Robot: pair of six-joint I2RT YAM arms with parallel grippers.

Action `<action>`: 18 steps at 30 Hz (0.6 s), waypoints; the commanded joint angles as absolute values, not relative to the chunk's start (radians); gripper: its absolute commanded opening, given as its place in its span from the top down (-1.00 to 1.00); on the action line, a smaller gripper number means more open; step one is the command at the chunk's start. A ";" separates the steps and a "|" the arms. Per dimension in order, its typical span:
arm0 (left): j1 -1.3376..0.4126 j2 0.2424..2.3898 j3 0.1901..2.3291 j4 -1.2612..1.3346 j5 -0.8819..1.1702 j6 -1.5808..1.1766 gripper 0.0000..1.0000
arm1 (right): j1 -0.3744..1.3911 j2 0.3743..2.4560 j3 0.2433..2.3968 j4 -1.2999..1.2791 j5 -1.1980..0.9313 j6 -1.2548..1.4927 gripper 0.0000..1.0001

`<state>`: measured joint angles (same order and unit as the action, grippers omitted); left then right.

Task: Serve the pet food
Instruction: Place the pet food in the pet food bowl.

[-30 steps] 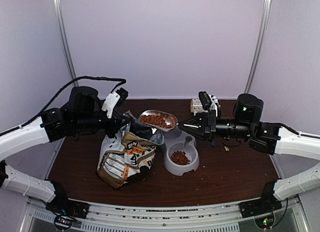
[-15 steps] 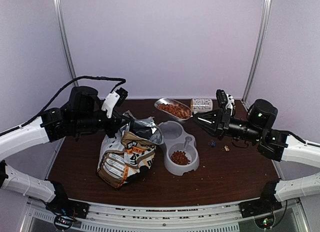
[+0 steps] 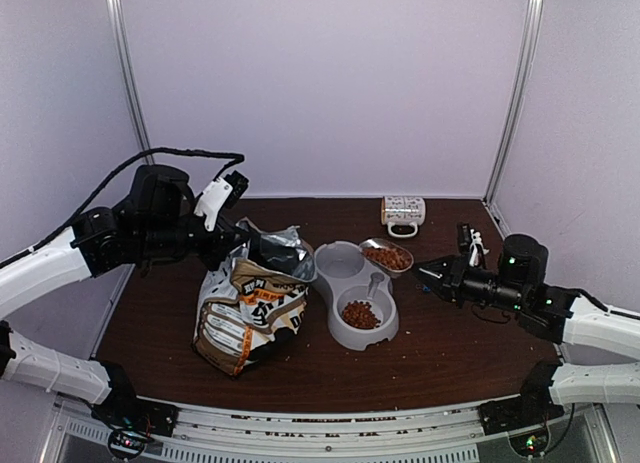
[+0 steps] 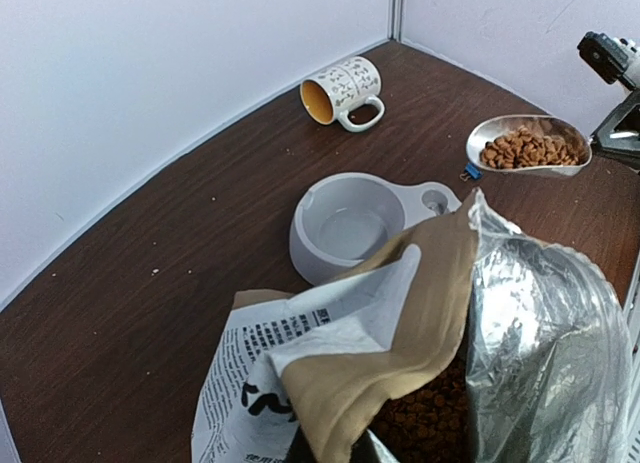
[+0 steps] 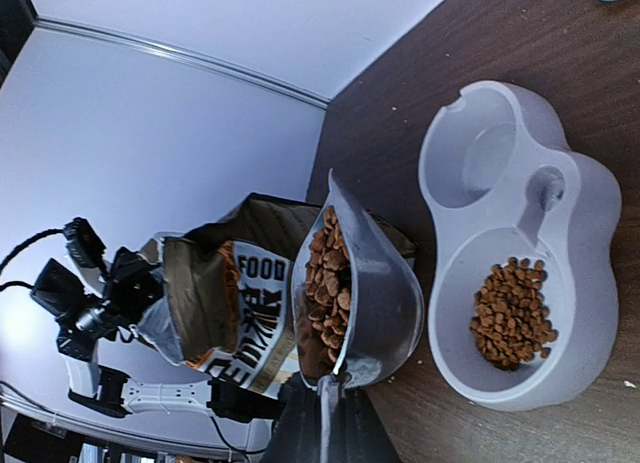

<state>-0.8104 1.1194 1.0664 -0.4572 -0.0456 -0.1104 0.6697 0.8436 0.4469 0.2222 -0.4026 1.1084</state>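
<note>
1. Some pet food [image 3: 361, 314] already lies in the near cup of the grey bowl [image 3: 355, 341]; the far cup is bare.
2. More sits in the scoop [image 3: 387, 255], just beside the bowl; the right gripper [image 3: 425, 271] is clamped on its handle; I think that load needs tipping in.
3. Over on the other side, the left gripper [image 3: 238, 245] pinches the top of the bag [image 3: 245, 318], jaws together.
4. Brown wood table [image 3: 450, 353]; a mug [image 3: 403, 215] lies tipped at the back; pale walls all round.

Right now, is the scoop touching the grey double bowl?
Apart. Left wrist view: the scoop hangs clear beside the grey double bowl, brown table showing between them.
</note>
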 commanded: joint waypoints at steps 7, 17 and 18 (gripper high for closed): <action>-0.793 1.109 1.088 -0.376 -0.098 -0.040 1.00 | 0.655 0.811 0.313 0.181 -0.393 1.009 1.00; -0.793 1.109 1.082 -0.380 -0.091 -0.033 1.00 | 0.637 0.797 0.283 0.084 -0.403 0.917 1.00; -0.793 1.110 1.083 -0.381 -0.091 -0.033 1.00 | 0.635 0.796 0.283 0.077 -0.405 0.906 1.00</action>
<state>-0.8066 1.1198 1.0748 -0.4805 -0.0605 -0.0566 0.6464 0.8181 0.2714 0.1078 -0.4007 0.9730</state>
